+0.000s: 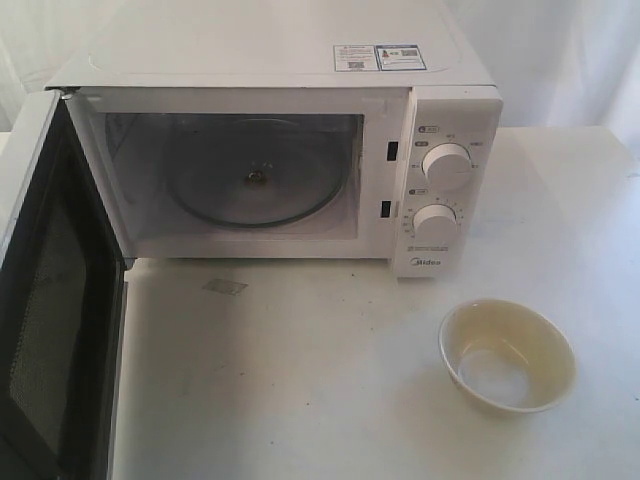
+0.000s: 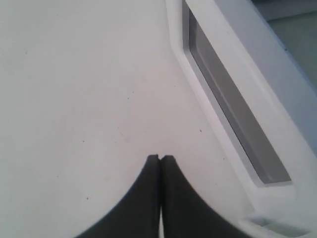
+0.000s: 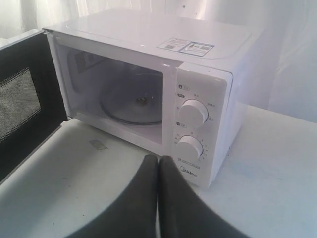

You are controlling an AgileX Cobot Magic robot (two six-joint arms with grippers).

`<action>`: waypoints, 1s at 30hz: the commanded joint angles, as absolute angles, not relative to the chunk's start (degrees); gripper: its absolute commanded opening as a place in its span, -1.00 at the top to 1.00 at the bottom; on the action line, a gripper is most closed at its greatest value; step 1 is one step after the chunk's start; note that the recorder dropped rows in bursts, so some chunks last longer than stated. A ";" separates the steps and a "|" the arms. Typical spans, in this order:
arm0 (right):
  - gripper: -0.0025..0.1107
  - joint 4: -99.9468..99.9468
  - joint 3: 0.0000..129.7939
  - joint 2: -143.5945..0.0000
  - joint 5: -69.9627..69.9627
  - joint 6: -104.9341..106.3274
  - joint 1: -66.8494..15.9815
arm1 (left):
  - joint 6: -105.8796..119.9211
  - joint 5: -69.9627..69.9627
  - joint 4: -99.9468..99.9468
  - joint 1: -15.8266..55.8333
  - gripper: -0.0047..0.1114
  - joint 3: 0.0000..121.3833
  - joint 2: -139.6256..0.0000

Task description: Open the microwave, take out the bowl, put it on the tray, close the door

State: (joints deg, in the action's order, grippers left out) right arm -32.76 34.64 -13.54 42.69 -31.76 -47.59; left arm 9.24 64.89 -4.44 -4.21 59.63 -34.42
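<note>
The white microwave [image 1: 270,60] stands at the back of the table with its door [image 1: 50,300] swung wide open to the left. Its cavity holds only the glass turntable [image 1: 250,185]. The cream bowl [image 1: 507,355] sits upright and empty on the table in front of the control panel, to the right. No tray is in view. Neither gripper shows in the exterior view. My left gripper [image 2: 160,157] is shut and empty, close over a white panel with a long recessed grey window [image 2: 233,109]. My right gripper [image 3: 158,158] is shut and empty, facing the microwave [image 3: 148,34] and its open door [image 3: 20,109].
The white table [image 1: 300,400] runs forward from the microwave, with a small grey patch [image 1: 224,287] on it near the cavity's sill. The open door stretches toward the front left corner. A pale curtain hangs behind.
</note>
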 commanded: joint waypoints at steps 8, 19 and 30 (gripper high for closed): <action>0.96 -36.31 34.59 -13.13 47.36 -30.10 -47.42 | 4.81 69.96 -9.63 -3.91 0.92 60.16 -42.14; 0.96 -41.06 34.59 -13.13 50.98 -30.10 -47.42 | 3.97 69.96 -13.80 -3.91 0.92 60.16 -52.04; 0.96 -42.23 34.59 -13.13 50.89 -30.10 -47.42 | 5.15 69.96 -15.49 -3.91 0.92 60.16 -53.30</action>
